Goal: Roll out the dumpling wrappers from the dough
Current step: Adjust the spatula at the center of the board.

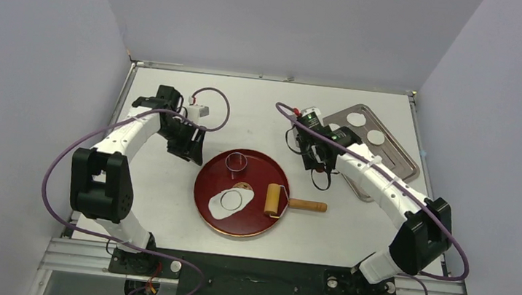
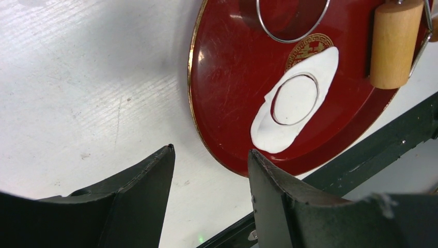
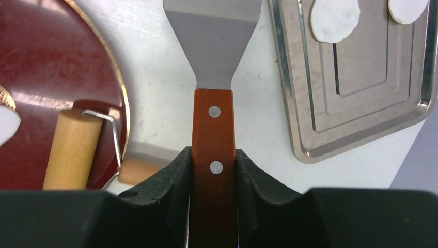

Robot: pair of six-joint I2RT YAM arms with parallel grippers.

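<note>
At the left, the left gripper hangs over the white table just left of the red plate, its jaws partly open with nothing between them. The plate sits in the middle of the table. On its far part stands a metal ring cutter. Nearer lies the dough, a thin, ragged white sheet pressed flat on the plate, with a round cut outline in its middle. Just right of the dough, a wooden roller rests with its barrel on the plate's right edge and its handle reaching out over the table to the right. Further right and farther back, the right gripper is closed tight on the reddish wooden handle of a spatula, whose steel blade points away over the table between the plate and a metal tray; whether the blade touches the table cannot be told. The tray lies at the far right, and four round dumpling wrappers lie flat on its far part, side by side and apart.
</note>
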